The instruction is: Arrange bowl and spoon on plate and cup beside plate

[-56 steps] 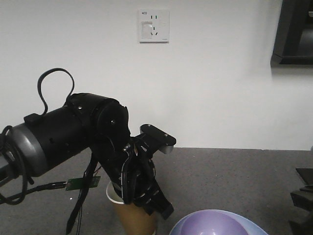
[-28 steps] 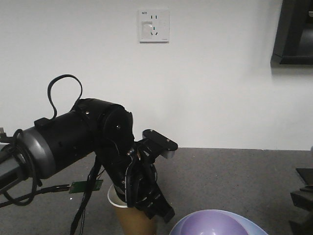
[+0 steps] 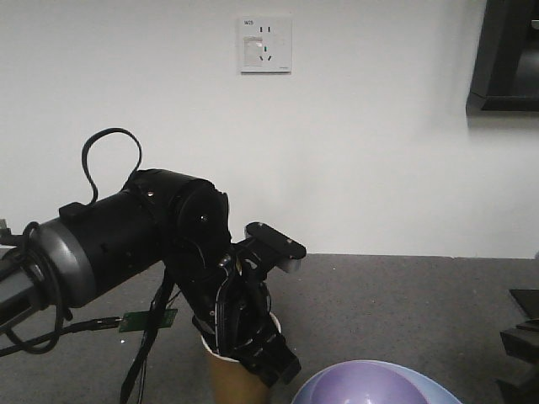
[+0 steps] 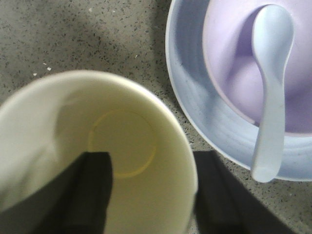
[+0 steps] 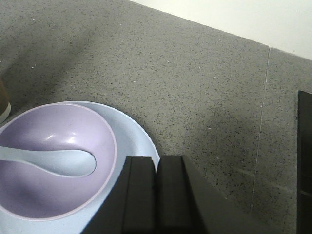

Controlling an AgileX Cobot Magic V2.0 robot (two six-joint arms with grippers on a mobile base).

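The brown paper cup [image 3: 234,380] stands upright on the grey counter, just left of the pale blue plate [image 4: 204,122]. My left gripper [image 4: 153,161] is open astride the cup's right wall: one finger [image 4: 92,190] is inside the white cup [image 4: 58,126] and the other is outside, near the plate. The lavender bowl [image 4: 234,63] sits on the plate, and the pale spoon [image 4: 270,97] lies in it with its handle over the plate's rim. My right gripper [image 5: 157,195] is shut and empty above the plate's [image 5: 131,141] right edge, beside the bowl [image 5: 44,195] and spoon [image 5: 53,161].
The speckled grey counter [image 5: 195,73] runs back to a white wall with a socket [image 3: 265,44]. A dark frame [image 3: 505,59] hangs at the upper right. A black object [image 5: 304,161] lies at the counter's right edge.
The left arm stayed almost in place. The cup shifted right under the gripper, closer to the plate.
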